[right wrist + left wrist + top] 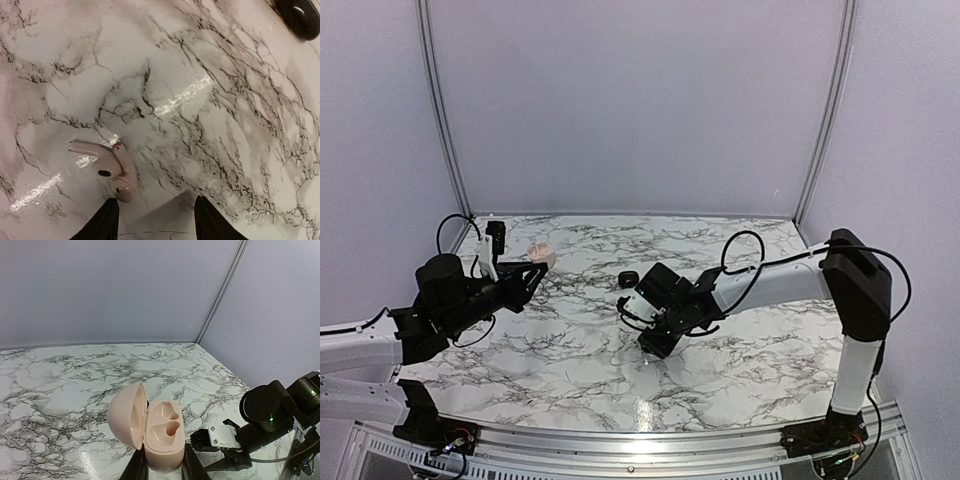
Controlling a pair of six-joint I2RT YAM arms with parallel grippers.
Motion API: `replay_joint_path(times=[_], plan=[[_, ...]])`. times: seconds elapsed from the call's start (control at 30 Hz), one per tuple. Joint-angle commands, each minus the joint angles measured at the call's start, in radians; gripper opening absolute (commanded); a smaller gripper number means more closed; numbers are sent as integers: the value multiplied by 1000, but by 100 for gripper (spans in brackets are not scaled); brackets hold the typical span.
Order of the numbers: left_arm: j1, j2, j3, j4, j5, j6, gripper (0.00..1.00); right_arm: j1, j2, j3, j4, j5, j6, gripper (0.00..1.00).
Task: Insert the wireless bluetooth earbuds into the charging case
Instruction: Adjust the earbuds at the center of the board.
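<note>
The charging case [162, 435] is a pale pink pebble held up above the table, lid swung open to the left and both wells empty. My left gripper [162, 466] is shut on its lower half; the same case [542, 256] shows at the tip of the left arm in the top view. Two pale pink stemmed earbuds [111, 170] lie touching each other on the marble, just ahead of the left finger [106, 222] of my right gripper [157, 222]. That gripper is open, low over the table, with only bare marble between its fingers.
A black rounded lump [300, 17] lies on the marble beyond the right gripper, also seen mid-table [629, 278]. The right arm's gripper [220, 440] sits low to the right of the held case. Metal posts and grey walls close off the table's back.
</note>
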Motion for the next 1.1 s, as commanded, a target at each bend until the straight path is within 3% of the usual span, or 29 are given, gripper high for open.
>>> replay_joint_path(times=[0.0, 0.2, 0.47, 1.07], plan=[[6, 0, 12, 25, -1, 10, 0, -48, -57, -20, -8, 40, -16, 52], [7, 3, 16, 26, -4, 12, 0, -80, -89, -26, 15, -13, -32, 50], [8, 0, 20, 26, -6, 22, 0, -80, -120, -58, 95, -225, -24, 48], [7, 3, 1, 46, 41, 19, 0, -60, -46, -106, 225, -237, -58, 43]])
